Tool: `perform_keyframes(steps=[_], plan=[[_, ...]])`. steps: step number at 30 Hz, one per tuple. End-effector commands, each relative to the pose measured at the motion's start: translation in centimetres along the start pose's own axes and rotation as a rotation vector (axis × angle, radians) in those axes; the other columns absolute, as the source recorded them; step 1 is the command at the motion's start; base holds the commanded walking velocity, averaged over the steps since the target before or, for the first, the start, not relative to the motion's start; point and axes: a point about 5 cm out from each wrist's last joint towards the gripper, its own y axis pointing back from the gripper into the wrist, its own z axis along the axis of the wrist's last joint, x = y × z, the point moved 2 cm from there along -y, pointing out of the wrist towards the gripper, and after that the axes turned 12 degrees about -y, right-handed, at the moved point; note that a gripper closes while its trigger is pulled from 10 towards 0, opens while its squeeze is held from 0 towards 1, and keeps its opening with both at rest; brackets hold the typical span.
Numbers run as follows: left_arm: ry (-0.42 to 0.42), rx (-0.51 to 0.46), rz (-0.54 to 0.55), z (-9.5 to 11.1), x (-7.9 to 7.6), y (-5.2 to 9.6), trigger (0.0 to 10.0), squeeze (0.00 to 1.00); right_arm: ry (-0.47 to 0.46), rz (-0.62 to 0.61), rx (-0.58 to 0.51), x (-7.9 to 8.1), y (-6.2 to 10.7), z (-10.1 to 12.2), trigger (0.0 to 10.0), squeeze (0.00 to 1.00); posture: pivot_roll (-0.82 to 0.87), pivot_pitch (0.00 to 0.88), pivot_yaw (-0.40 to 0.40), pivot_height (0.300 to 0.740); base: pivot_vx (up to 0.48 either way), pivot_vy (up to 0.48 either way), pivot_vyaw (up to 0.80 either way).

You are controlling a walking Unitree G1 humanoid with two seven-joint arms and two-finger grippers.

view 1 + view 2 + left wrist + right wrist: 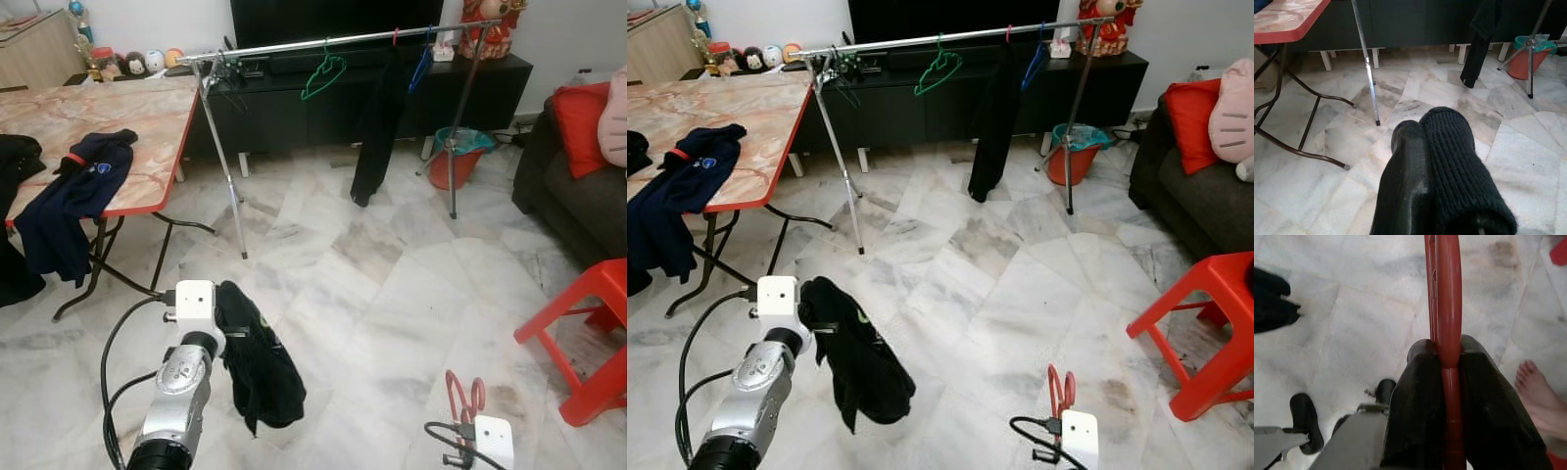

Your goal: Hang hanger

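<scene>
Head view: table (147,117) left, red stool (588,333) right, rack (323,44) ahead.

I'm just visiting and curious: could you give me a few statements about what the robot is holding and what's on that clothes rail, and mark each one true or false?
1. The right gripper is shut on a red hanger. True.
2. The left gripper holds a white towel. False: it holds a black garment.
3. A green hanger hangs on the clothes rail. True.
4. The clothes rail carries no clothing. False: a dark garment hangs from it.
5. A navy top lies over the edge of the marble-patterned table. True.
6. The stool on the robot's right is blue. False: it is red.
</scene>
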Motion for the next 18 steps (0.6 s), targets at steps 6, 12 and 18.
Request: perform_keyframes(steps=[6, 12, 18], plan=[[0.001, -0.028, 0.006, 0.9, 0.1, -0.3, 10.0, 0.00, -0.007, -0.008, 0.051, -0.3, 0.2, -1.2, 10.0, 0.00, 0.04, 0.000, 0.038, 0.740, 0.000, 0.000, 0.00], [0.000, -0.027, 0.005, 1.0, 0.1, -0.3, 10.0, 0.00, -0.007, -0.003, 0.039, 0.3, 0.0, -0.7, 10.0, 0.00, 0.05, 0.000, 0.039, 0.740, 0.000, 0.000, 0.00], [-0.001, -0.028, 0.010, 1.0, 0.2, -0.2, 10.0, 0.00, -0.005, 0.003, 0.039, 0.6, 0.0, -0.5, 10.0, 0.00, 0.05, 0.000, 0.039, 0.740, 0.000, 0.000, 0.00]])
